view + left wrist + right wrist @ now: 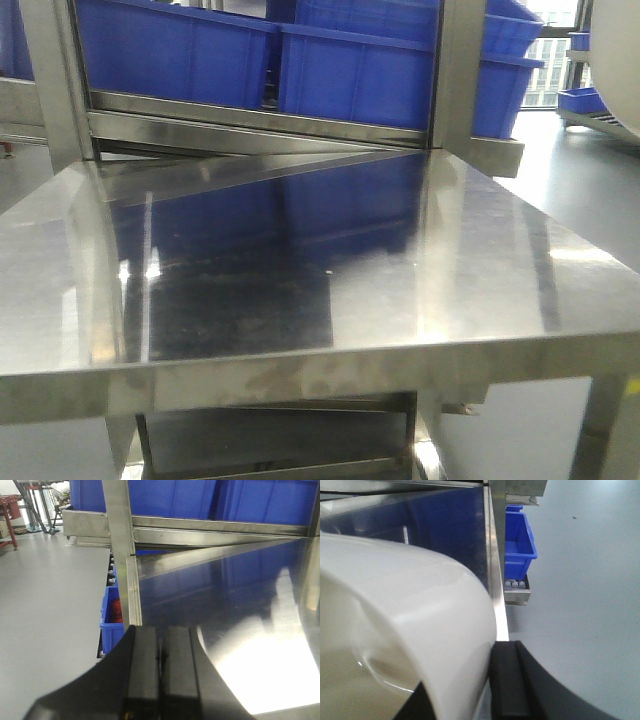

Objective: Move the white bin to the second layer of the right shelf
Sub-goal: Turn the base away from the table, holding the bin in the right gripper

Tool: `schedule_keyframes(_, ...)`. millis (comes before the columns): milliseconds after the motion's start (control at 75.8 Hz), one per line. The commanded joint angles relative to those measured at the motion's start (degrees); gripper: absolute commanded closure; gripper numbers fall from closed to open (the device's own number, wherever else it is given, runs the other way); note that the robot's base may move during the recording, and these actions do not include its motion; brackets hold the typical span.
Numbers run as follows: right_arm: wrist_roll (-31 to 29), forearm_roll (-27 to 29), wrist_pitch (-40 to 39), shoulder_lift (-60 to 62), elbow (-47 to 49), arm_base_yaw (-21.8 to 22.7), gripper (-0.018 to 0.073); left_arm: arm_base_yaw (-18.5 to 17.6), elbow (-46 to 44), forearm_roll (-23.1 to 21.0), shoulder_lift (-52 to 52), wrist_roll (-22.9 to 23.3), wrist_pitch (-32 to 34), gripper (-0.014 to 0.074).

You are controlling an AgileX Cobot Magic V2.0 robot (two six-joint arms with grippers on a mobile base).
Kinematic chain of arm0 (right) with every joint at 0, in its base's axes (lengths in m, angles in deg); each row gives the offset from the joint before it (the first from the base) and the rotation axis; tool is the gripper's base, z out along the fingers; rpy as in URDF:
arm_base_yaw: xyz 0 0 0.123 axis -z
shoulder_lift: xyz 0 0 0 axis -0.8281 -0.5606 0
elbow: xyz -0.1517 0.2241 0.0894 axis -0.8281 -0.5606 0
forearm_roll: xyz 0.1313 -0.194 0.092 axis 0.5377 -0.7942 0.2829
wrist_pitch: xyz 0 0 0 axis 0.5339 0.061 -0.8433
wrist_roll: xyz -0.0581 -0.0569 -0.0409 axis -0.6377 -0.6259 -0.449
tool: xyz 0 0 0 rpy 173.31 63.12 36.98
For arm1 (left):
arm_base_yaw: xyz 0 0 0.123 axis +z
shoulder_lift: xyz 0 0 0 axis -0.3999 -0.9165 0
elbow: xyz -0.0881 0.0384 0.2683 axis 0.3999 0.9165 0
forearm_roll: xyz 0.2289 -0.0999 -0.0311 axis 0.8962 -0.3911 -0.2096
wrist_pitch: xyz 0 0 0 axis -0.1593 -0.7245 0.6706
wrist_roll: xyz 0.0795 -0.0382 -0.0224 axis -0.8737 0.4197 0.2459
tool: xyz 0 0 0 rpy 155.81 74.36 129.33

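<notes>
One white bin [400,615], one steel table [300,260]

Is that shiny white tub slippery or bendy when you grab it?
The glossy cream-white plastic bin is probably slippery: its wall looks smooth and shiny, with no handle in view. It likely stays stiff, since the curved wall holds an even shape. Laid on that rounded side, it might rock.

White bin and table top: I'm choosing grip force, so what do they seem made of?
The white bin: likely plastic, glossy cream-white, with soft highlights on its smooth curved wall. The table top: looks like stainless steel, nearly mirror-polished; it reflects the blue crates.
</notes>
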Motion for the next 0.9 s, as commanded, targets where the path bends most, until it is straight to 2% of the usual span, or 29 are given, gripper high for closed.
schedule_keyframes(0, -0.2, 0.0, -5.1, -0.5, 1.7, 0.5, 0.0511, -0.3, 2.1, 0.0, 0.8, 0.2, 4.9, 0.0512)
schedule_keyframes(883, -0.2, 0.0, -5.1, -0.5, 1.7, 0.5, 0.0511, -0.3, 2.1, 0.0, 0.8, 0.2, 4.9, 0.0512)
